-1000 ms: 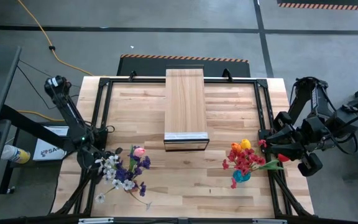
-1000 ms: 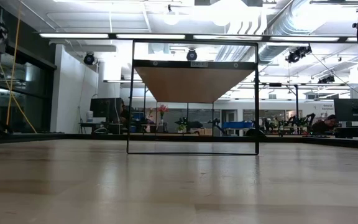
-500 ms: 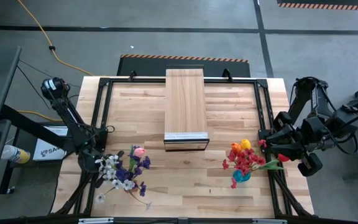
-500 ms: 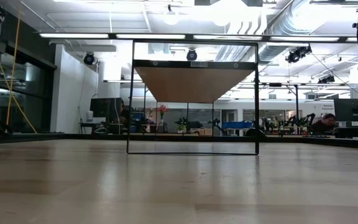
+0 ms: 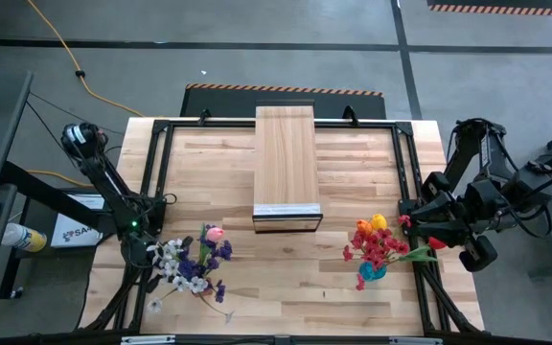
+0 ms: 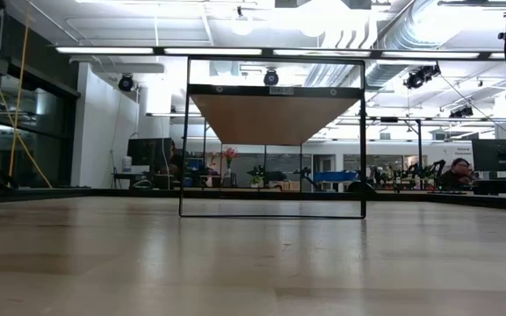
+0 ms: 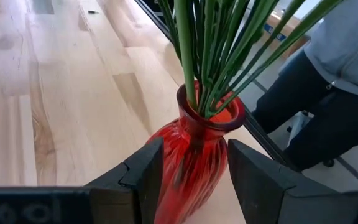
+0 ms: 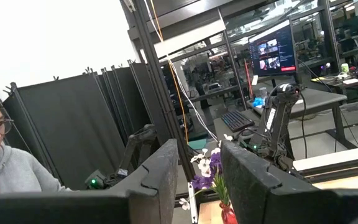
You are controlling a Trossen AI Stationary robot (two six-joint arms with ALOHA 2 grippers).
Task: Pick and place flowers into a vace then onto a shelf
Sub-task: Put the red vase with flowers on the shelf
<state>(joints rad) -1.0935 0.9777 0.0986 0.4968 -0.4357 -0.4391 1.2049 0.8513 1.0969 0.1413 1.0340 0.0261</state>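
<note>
My left gripper (image 5: 149, 251) is at the table's left side, part open around a red ribbed vase (image 7: 194, 134). Green stems (image 7: 210, 50) stand in the vase's mouth. In the high view their purple, white and pink flowers (image 5: 195, 261) spread to the right of the gripper, which hides the vase. A second bunch of red, orange and yellow flowers (image 5: 376, 244) stands in a blue vase (image 5: 372, 272) at the right. My right gripper (image 5: 434, 236) is raised beside that bunch, open, with nothing between its fingers (image 8: 160, 180). The shelf (image 5: 286, 163) lies at the far middle. My left gripper has the red vase's ribbed body (image 7: 169, 155), below the neck, between its two open fingers (image 7: 143, 171). The fingers come nearly level from the table's left side, one on each side of the vase. The vase leans away from the gripper, and my fingers hide its base.
A black metal frame (image 5: 156, 172) runs round the tabletop edges. A person in a grey top (image 7: 347, 56) stands just beyond the table's edge, near the red vase. The middle of the wooden tabletop (image 5: 286, 268) between the two bunches lies bare.
My left arm's raised elbow has swung toward the table's left edge. The vase and its flowers have stayed in place, while the gripper has shifted slightly toward the front. Its fingers have kept the same gap.
</note>
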